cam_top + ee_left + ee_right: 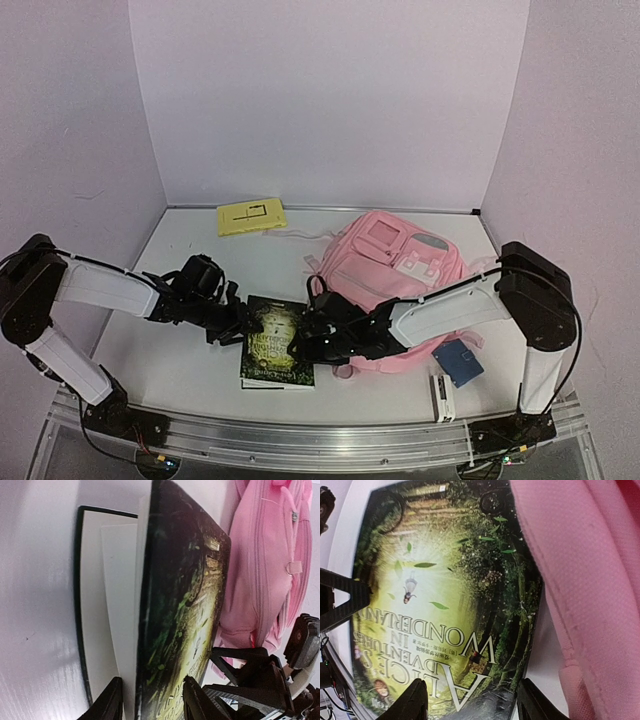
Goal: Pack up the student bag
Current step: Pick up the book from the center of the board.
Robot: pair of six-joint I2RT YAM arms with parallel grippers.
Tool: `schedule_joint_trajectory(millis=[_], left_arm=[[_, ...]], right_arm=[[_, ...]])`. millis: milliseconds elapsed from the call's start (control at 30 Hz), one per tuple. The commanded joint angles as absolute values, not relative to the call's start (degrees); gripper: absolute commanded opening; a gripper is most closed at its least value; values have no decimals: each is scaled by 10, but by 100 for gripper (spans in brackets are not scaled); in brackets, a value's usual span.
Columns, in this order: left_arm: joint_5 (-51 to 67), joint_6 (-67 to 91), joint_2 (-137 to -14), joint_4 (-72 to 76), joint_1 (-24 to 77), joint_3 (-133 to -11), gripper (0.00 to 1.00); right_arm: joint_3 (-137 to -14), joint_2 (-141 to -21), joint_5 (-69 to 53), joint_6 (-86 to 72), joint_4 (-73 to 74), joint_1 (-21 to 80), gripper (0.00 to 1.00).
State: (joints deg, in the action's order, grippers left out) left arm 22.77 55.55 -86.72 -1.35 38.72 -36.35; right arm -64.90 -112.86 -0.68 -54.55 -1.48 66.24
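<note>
Closest to the overhead camera runs the metal rail [300, 440] that carries both arm bases. Beyond it, largest first.

The student bag [390, 260] lies flat on the right half of the table [170, 370], front pockets up, with the right forearm stretched across its near side. From above I cannot see an open mouth.

Next in size is the book [275, 345], a dark green Alice in Wonderland, face up just left of the bag. In the right wrist view pink fabric overlaps its corner.

The left gripper [152, 680] sits at the book's left edge, its fingers at a moderate gap on either side of the raised cover and a few pages, not clamped on them. The right gripper [318, 338] points down at the cover near the right edge, jaws apart, with nothing visibly pinched.

Smaller things: a yellow pad [251, 217] by the back wall, a blue card [460, 362] against the bag's near corner, and a small white item [442, 398] near the rail.

My read is that the step in hand is getting the book off the table, so packing has barely begun. The next move calls for a firmer hold than a cover alone gives, since a hanging cover could tear or let the pages fall open. It also calls for an opened compartment.
</note>
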Motion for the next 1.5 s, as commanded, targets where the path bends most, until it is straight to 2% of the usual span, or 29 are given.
schedule_joint_trajectory(millis=[0, 200, 333, 500, 667, 733, 900, 1100, 1267, 1467], left_arm=[[261, 561, -833, 37, 404, -376, 40], [266, 560, -832, 51, 405, -361, 38], [259, 577, -842, 57, 405, -349, 15], [246, 587, -822, 64, 405, -331, 0], [218, 595, -741, 56, 404, -307, 0], [213, 594, -702, 57, 403, -301, 0], [226, 579, -608, 65, 399, -300, 0], [247, 560, -519, 90, 396, -315, 0], [257, 545, -480, 103, 396, -341, 0], [313, 554, -507, 196, 395, -357, 0]], right_arm=[[-637, -1172, -42, -560, -34, 663, 57], [-631, -1166, -41, -562, -39, 662, 57], [-621, -1154, -43, -565, -49, 659, 57], [-607, -1128, -55, -565, -74, 657, 58], [-589, -1062, -52, -554, -99, 657, 63], [-582, -1024, -43, -549, -99, 654, 71], [-563, -958, -52, -528, -111, 634, 84], [-507, -902, -147, -533, -229, 602, 96], [-486, -877, -192, -531, -294, 595, 98], [-494, -908, -252, -534, -351, 597, 98]])
